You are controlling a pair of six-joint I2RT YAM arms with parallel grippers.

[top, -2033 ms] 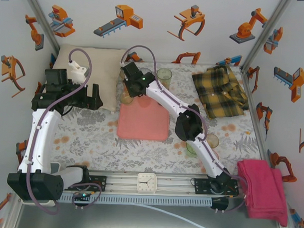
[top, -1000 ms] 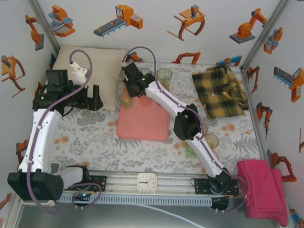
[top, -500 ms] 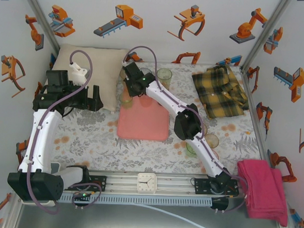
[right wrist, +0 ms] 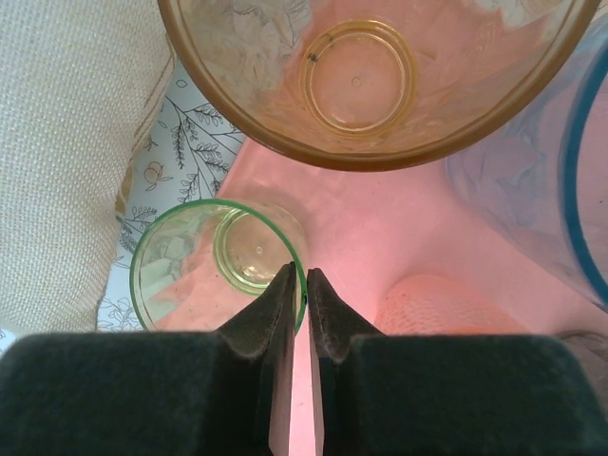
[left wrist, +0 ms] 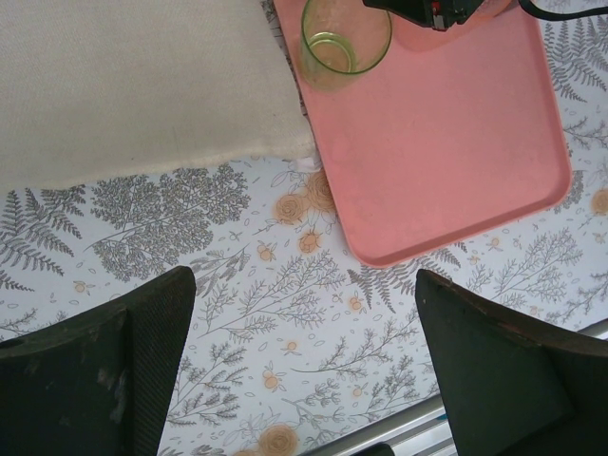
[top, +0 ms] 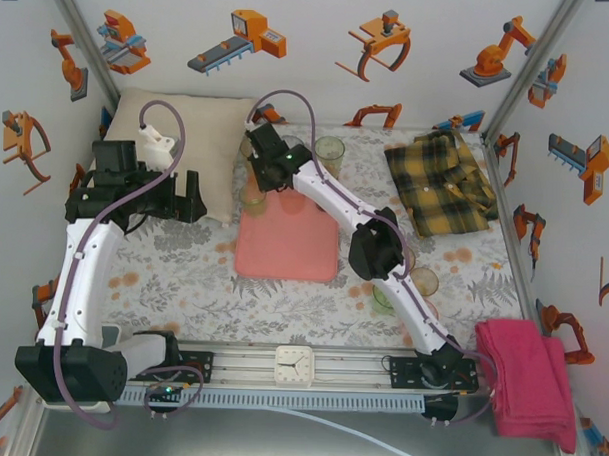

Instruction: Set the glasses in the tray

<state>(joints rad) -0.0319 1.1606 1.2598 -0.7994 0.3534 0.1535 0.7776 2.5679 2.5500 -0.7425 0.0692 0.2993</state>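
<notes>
The salmon-pink tray (top: 287,249) lies mid-table. At its far-left corner stands a green glass (right wrist: 195,275), and my right gripper (right wrist: 305,280) is nearly closed at its rim, one finger inside and one outside. The same green glass (left wrist: 345,40) appears in the left wrist view at the tray's (left wrist: 446,142) corner, under the right gripper's black body. Just beyond it are an orange glass (right wrist: 370,81) and a blue-rimmed glass (right wrist: 537,166). Another green glass (top: 330,151) stands at the back. My left gripper (left wrist: 304,366) hangs open over the patterned cloth, left of the tray.
A cream pillow (top: 177,144) borders the tray's far-left corner. Two more glasses (top: 424,282) stand beside the right arm's elbow. A yellow plaid shirt (top: 441,183) lies back right, and a magenta folded cloth (top: 527,381) sits at the near right.
The right wrist has edged slightly to the right over the tray's corner. The left arm has stayed still.
</notes>
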